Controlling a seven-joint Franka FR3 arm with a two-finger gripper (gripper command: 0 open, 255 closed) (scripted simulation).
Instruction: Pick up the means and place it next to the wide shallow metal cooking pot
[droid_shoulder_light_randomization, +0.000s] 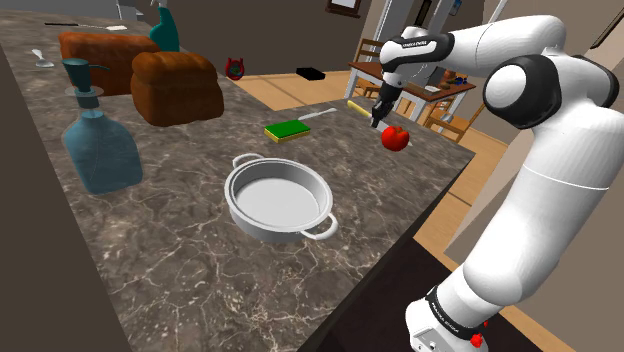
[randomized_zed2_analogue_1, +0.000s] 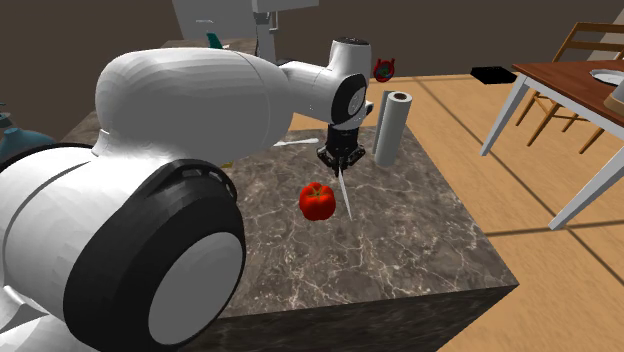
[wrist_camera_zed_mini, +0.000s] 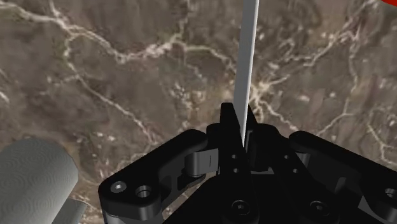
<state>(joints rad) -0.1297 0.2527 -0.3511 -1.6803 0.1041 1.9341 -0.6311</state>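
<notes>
A thin pale blade (wrist_camera_zed_mini: 247, 57), taken to be the thing the task means, is clamped where it joins its handle between the narrowly closed fingers of the gripper (wrist_camera_zed_mini: 236, 127). It is held so that it lies about level across the line of the hand. This crosswise hold is judged to need care in carrying, since the long strip is stretched out low over the bench (randomized_zed2_analogue_1: 400, 240) and near things lying on it. In the second exterior view the blade (randomized_zed2_analogue_1: 344, 195) is seen just beside a red fruit (randomized_zed2_analogue_1: 317, 200); whether its tip touches the stone cannot be told. The gripper (droid_shoulder_light_randomization: 382, 115) is placed near the far corner of the bench, well apart from the shallow metal pot (droid_shoulder_light_randomization: 275, 195), which is set nearer the middle. A carry toward the pot is therefore judged to remain, with bare stone beside its rim available for setting down.
</notes>
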